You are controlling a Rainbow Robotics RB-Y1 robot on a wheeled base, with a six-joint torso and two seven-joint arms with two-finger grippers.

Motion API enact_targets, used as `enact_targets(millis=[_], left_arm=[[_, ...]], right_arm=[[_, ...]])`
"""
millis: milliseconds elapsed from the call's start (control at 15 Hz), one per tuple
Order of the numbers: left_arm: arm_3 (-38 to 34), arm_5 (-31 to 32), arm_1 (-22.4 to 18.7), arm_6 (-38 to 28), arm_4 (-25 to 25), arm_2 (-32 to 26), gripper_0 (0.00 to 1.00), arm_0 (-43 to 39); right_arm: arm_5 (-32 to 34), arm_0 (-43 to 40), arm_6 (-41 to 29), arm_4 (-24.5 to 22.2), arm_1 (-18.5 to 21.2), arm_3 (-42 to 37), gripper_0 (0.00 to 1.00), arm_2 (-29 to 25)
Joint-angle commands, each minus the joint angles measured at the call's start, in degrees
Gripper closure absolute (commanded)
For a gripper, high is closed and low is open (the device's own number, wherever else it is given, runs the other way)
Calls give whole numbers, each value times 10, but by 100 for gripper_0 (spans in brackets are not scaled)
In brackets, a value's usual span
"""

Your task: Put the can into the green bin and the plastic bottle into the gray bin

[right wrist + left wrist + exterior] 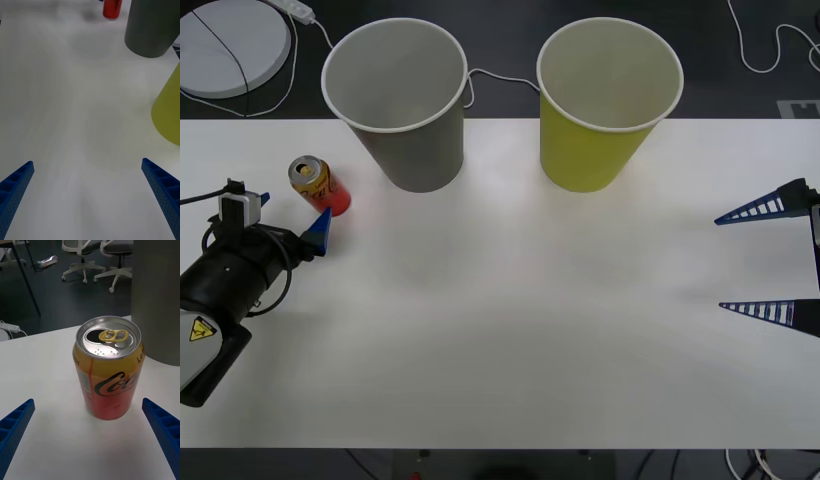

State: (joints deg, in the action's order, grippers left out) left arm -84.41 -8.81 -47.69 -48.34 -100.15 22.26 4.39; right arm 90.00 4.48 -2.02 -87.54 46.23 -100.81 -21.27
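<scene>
The can (pixel 312 183) stands upright at the table's far left, red and orange with a metallic top. My left gripper (pixel 292 215) is open right in front of it, and in the left wrist view the can (pixel 108 371) stands just beyond the open gripper (pixel 90 435). The gray bin (pixel 395 100) stands at the back, right of the can. The green bin (pixel 610 100) stands to the right of the gray one. My right gripper (pixel 758 260) is open and empty at the table's right edge. The plastic bottle is out of view.
Behind the table, a white round disc (pixel 230 45) and cables (pixel 760 45) lie on the dark floor. Office chairs (pixel 97 258) stand in the room beyond. The white table (pixel 520 330) stretches between the two arms.
</scene>
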Motion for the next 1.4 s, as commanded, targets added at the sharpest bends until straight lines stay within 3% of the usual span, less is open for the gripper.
enact_targets(millis=[67,867,1267,1333,1400], left_arm=[[2,0,15,-1,-4,1,0,5],[142,0,102,-1,-41,2,0,117],[150,0,109,0,-44,2,0,122],[150,0,109,2,-46,2,38,122],[150,0,109,4,-50,2,84,122]], right_arm=[[0,0,0,0,0,0,0,0],[0,0,0,0,0,0,0,0],[0,0,0,0,0,0,0,0],[0,0,0,0,0,0,0,0],[0,0,0,0,0,0,0,0]])
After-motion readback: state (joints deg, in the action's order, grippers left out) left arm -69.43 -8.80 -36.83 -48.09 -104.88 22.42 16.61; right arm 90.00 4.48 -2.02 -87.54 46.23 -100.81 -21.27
